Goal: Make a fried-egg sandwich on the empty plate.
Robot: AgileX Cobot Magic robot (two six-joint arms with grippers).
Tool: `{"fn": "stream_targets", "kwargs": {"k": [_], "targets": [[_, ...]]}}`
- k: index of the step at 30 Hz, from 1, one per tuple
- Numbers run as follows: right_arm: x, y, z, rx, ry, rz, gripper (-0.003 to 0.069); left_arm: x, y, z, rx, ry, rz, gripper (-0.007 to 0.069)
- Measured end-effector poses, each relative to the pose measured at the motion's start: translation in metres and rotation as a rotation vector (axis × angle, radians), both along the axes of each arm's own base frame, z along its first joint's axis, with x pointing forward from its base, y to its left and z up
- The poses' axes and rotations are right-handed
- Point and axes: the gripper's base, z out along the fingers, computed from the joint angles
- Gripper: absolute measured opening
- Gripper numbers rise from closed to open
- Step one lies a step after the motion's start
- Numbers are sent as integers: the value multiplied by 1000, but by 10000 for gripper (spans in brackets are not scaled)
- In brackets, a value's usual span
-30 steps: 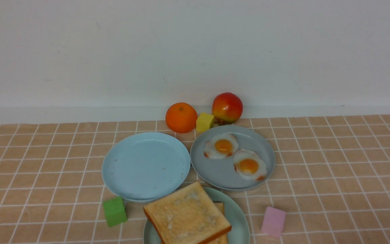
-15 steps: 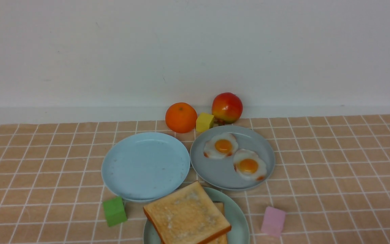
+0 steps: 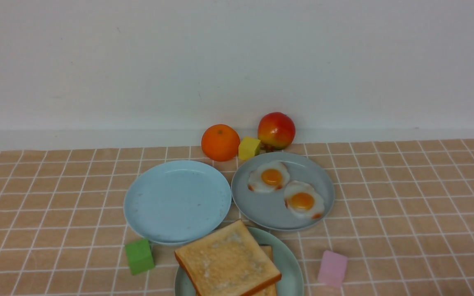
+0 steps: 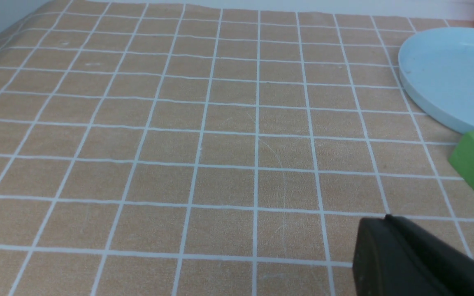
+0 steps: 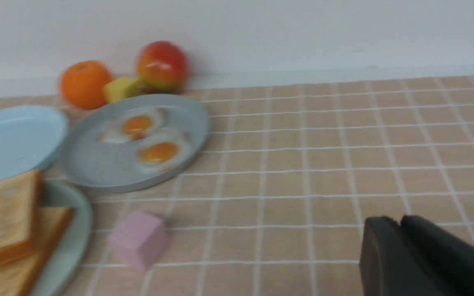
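1. The sandwich point(image 3: 227, 263) sits on the mint plate point(image 3: 292, 267), top toast skewed over the bottom slice; the egg between them is hidden, so its presence is presumed.
2. Two spare eggs point(image 3: 268, 177) remain on the grey plate point(image 3: 323, 181).
3. Left gripper point(image 4: 389, 222): jaws closed, empty, clear of the food.
4. Right gripper point(image 5: 397, 224): jaws appear nearly closed, empty; exact gap cannot be told.

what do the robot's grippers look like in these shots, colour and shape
Only a little shows. The front view has no arm in frame. Each wrist view catches a corner of its own gripper: the left gripper and the right gripper are matte black, smooth and hard-looking, with rounded tips and a thin seam between two pieces. No cables, markings or labels are visible.
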Motion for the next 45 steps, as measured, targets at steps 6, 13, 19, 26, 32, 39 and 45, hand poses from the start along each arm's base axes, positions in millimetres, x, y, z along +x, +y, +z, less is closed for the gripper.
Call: {"fn": "stream_targets", "kwargs": {"k": [6, 13, 19, 26, 32, 39, 45], "targets": [[6, -3, -43, 8, 77, -77, 81, 0, 0, 0, 1, 0, 0, 8], [6, -3, -43, 9, 62, -78, 92, 0, 0, 0, 0, 0, 0, 18], [6, -3, -43, 9, 61, -78, 95, 0, 0, 0, -1, 0, 0, 22], [6, -3, -43, 9, 60, -78, 106, 0, 0, 0, -1, 0, 0, 34], [6, -3, -43, 9, 60, -78, 113, 0, 0, 0, -1, 0, 0, 39], [6, -3, -43, 9, 60, -78, 123, 0, 0, 0, -1, 0, 0, 49], [6, -3, -43, 9, 60, -78, 130, 0, 0, 0, -1, 0, 0, 56]]}}
